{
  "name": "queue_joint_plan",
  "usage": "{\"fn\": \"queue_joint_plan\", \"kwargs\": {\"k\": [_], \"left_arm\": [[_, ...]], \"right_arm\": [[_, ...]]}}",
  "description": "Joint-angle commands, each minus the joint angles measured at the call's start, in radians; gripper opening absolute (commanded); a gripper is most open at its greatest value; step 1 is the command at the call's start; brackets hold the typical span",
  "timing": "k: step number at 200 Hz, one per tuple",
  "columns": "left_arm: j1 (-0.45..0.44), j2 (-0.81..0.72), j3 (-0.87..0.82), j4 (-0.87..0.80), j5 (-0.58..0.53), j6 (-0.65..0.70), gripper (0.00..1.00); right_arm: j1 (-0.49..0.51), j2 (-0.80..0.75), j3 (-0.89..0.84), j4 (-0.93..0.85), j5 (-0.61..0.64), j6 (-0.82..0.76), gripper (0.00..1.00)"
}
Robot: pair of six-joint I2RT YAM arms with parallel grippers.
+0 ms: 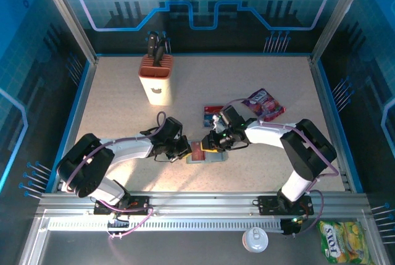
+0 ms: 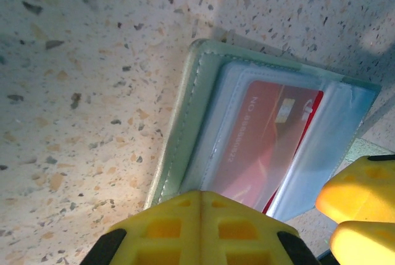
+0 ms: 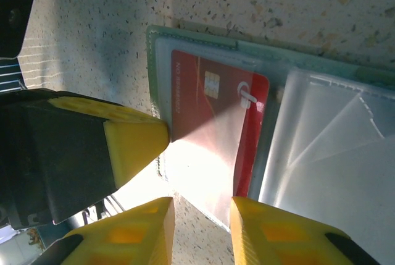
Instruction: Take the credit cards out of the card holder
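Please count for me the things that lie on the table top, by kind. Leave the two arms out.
Knife block: 1
Snack packet: 1
Card holder: 1
Cards: 2 that can be told apart, one in the holder and one loose; the loose one may be a small stack
Total: 5

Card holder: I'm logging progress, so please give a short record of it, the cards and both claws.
card holder: open, flat on the table
red card: inside the holder, under the clear sleeve
loose card: on the table beside the purple snack packet
left claw: shut, tip at the holder's edge
right claw: open, nothing between its fingers
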Motion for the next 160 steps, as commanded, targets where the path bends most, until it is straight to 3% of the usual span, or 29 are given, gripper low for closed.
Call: {"fn": "queue_joint_plan", "kwargs": {"k": [1, 160], "left_arm": [[0.007, 0.018, 0.004, -0.034, -0.016, 0.024, 0.0], [0.008, 0.024, -0.005, -0.026, -0.015, 0.021, 0.0]], "right_arm": [[0.016, 0.019, 0.027, 0.001, -0.006, -0.006, 0.31], [0.031, 0.114, 0.044, 0.064, -0.047, 0.016, 0.29]]}}
